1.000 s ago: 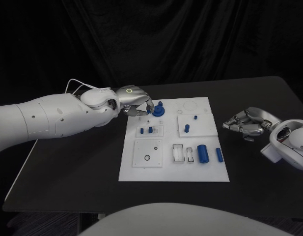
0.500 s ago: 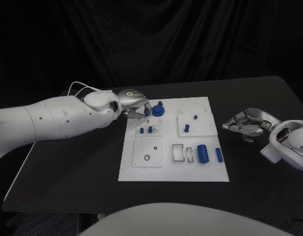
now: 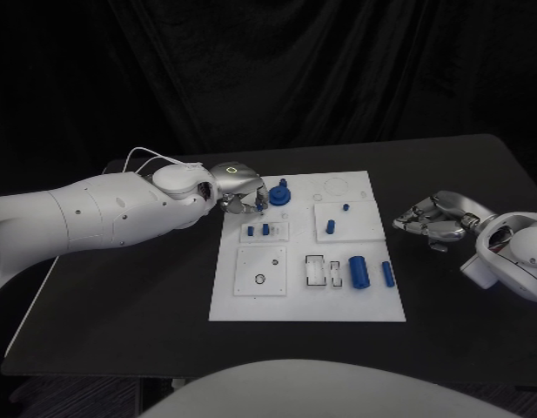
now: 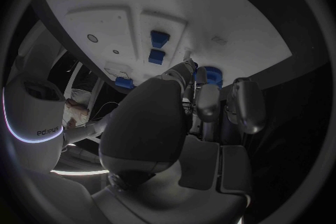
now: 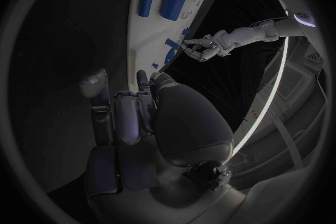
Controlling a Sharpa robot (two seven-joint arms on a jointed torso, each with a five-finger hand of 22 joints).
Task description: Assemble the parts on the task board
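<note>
So there's one white task board [image 3: 308, 300] lying flat in the middle of the black table [image 3: 130, 296], and I count roughly seven blue parts on it in the head view. Up at the far left corner of the board there's a blue gear-looking part with a peg sticking up [image 3: 281, 192]. Just nearer than that, a raised square holds two small blue pegs [image 3: 258, 231] side by side. The raised square to its right has one small blue peg [image 3: 331, 226] standing in it, plus a tiny blue dot further back, too small to tell what it is. On the near half, a fat blue cylinder [image 3: 359, 271] and a thinner blue rod [image 3: 389, 274] lie next to each other, close but apart, right of some little rectangular slots [image 3: 324, 270]. A near-left square plate [image 3: 262, 270] has a small ring-shaped hole.

The left hand [image 3: 241, 185] is at the far left corner of the board, its fingers [image 4: 209, 102] curled in right by the gear part. Whether they actually hold it, I can't tell. The right hand [image 3: 436, 219] sits off the board's right edge, over bare table, fingers curled in on nothing.

Dark cloth hangs behind the table.
</note>
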